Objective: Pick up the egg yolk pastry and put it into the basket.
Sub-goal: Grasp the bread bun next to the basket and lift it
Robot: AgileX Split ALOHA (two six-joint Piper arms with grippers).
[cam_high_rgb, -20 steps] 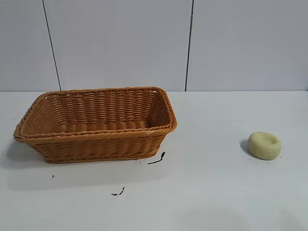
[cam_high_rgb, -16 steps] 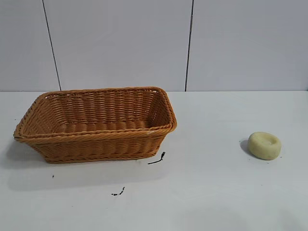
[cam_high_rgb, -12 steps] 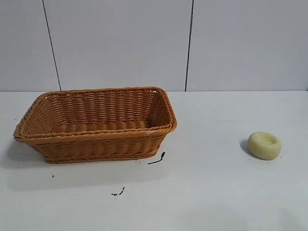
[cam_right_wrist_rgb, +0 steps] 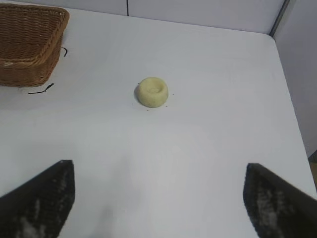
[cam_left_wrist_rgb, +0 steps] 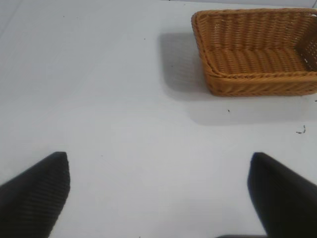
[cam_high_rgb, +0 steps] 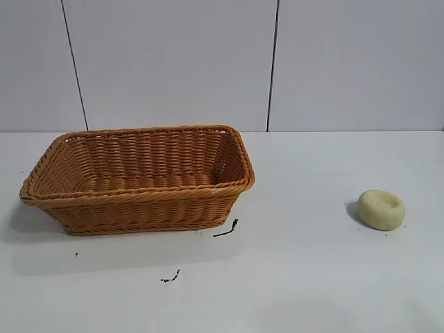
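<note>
Approach stage. The egg yolk pastry [cam_high_rgb: 381, 209] sits alone on the white surface [cam_high_rgb: 305, 277], well apart from the empty basket [cam_high_rgb: 139, 196]. The right gripper [cam_right_wrist_rgb: 158, 198], fingers [cam_right_wrist_rgb: 39, 203] spread wide and holding nothing, faces the pastry from a distance; centre both fingers across its round sides before closing. The left gripper [cam_left_wrist_rgb: 158, 193], likewise spread, hangs idle near the basket.
</note>
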